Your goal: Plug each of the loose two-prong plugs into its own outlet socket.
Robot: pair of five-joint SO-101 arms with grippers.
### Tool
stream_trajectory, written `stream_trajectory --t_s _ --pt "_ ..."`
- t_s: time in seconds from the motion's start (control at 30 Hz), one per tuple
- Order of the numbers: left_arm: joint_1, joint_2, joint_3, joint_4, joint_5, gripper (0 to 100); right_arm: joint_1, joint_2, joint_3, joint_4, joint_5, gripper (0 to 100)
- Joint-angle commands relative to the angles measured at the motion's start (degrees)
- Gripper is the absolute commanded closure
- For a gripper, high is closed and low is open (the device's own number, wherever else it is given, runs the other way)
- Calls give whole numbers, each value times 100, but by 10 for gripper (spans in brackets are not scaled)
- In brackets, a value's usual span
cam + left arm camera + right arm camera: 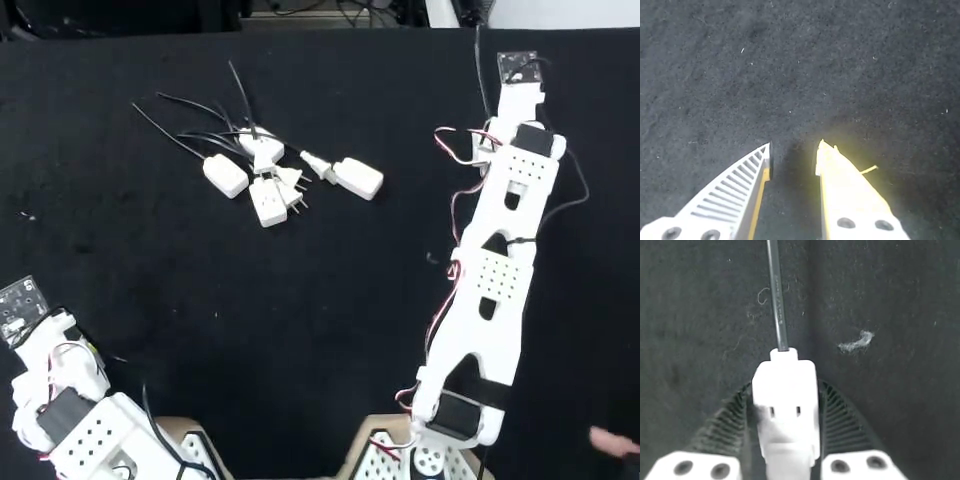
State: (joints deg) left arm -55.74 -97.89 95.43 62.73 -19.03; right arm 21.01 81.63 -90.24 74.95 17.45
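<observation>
Clamped between the ribbed black fingers (837, 415) of the right gripper (785, 387), a white rectangular plastic socket block (785, 412) with two slots is seen closest in the right wrist view. Its thin black cord (777, 295) trails away over the black cloth table (900, 300). No plug is seated in the slots, so that pairing is judged unfinished.

In the left wrist view, the left gripper (794, 150) is pointed down at bare cloth, its pale fingers set narrowly apart with nothing between them.

In the high view, the other white plastic plugs and sockets (270, 180) are bunched together toward the far left of the table, their cords tangled. One small white two-prong plug (315, 162) lies against the end of a white block (358, 178); whether it is pushed home cannot be told. Two other plugs (293, 190) show bare prongs, so most of the task is judged to be left. The right arm (500, 270) is stretched long toward the far edge, well apart from the bunch. The left arm (70, 400) is folded back near its base.
</observation>
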Motion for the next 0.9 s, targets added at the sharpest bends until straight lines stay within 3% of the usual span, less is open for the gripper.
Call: stream_trajectory --t_s 0.0,0.17,0.87 --pt "-13 -44 -48 -26 44 841 193 -66 -259 35 -475 813" --pt "-13 -44 -48 -26 44 841 220 -75 -356 35 -413 681" --pt "-13 -44 -40 -26 44 841 308 -1798 -549 765 -422 680"
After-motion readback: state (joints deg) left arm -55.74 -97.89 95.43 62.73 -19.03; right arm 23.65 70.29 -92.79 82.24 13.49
